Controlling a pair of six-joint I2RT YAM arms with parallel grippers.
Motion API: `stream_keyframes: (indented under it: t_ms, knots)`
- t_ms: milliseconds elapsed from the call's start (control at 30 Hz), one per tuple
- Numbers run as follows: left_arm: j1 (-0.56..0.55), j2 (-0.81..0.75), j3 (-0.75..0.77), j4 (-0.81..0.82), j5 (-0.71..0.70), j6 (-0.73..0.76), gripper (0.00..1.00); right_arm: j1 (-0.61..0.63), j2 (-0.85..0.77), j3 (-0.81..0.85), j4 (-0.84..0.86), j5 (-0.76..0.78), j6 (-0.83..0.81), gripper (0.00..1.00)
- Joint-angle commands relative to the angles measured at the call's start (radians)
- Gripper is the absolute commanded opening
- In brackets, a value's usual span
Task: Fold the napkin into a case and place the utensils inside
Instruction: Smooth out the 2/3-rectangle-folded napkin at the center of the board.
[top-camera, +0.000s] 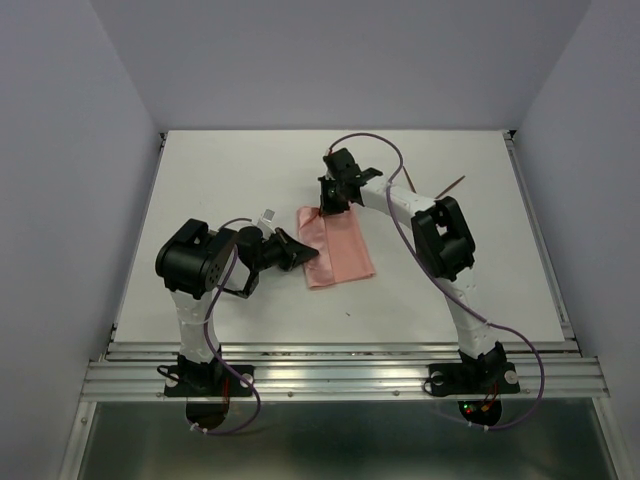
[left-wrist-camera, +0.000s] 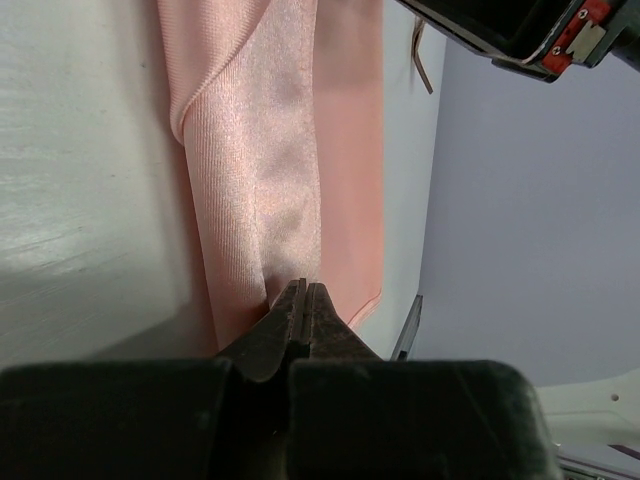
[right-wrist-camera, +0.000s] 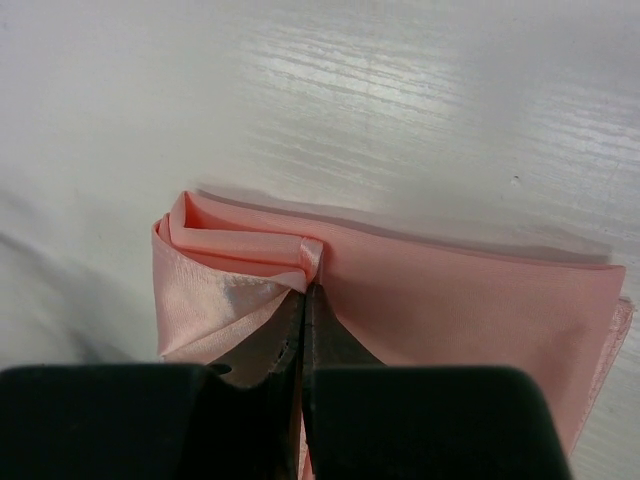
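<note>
From above, the thin, slightly shiny salmon-pink cloth napkin (top-camera: 340, 250) lies folded into a flat oblong near the middle of the white table (top-camera: 220, 180). Its long axis runs from the far side toward the near edge and leans a little to the right at the near end. The left gripper (top-camera: 303, 252) meets its left long edge. The right gripper (top-camera: 328, 207) is at its far end. A thin reddish-brown stick utensil (top-camera: 455, 184) lies well apart, near the table's far right side.

In the left wrist view, the napkin (left-wrist-camera: 270, 150) stretches straight up the frame away from the camera, with a raised glossy fold along its length. The left gripper (left-wrist-camera: 303, 292) is clenched, its tips pressed together on the cloth where that fold begins. The table (left-wrist-camera: 80, 150) is at the left. Past the napkin's right edge lies a utensil (left-wrist-camera: 424, 60).

In the right wrist view, the napkin's short far edge lies across the frame, left to right, with layered folds gathered at its left end. The right gripper (right-wrist-camera: 308, 288) is clamped on a small tuck of cloth pulled up from the top edge. The table (right-wrist-camera: 400, 100) lies beyond.
</note>
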Motion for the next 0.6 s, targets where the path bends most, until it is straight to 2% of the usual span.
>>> stream_keyframes:
  t_ms: [0,433,567]
  knots:
    - [-0.007,-0.031,0.002,0.017,0.020,0.018,0.00,-0.005,0.014,0.069,0.020,0.010,-0.014,0.02]
    - [-0.007,-0.030,0.010,0.003,0.023,0.026,0.00,-0.005,0.020,0.099,0.024,0.054,-0.032,0.01]
    - [-0.009,-0.014,0.024,0.003,0.022,0.026,0.00,-0.005,0.029,0.110,0.027,0.067,-0.033,0.06]
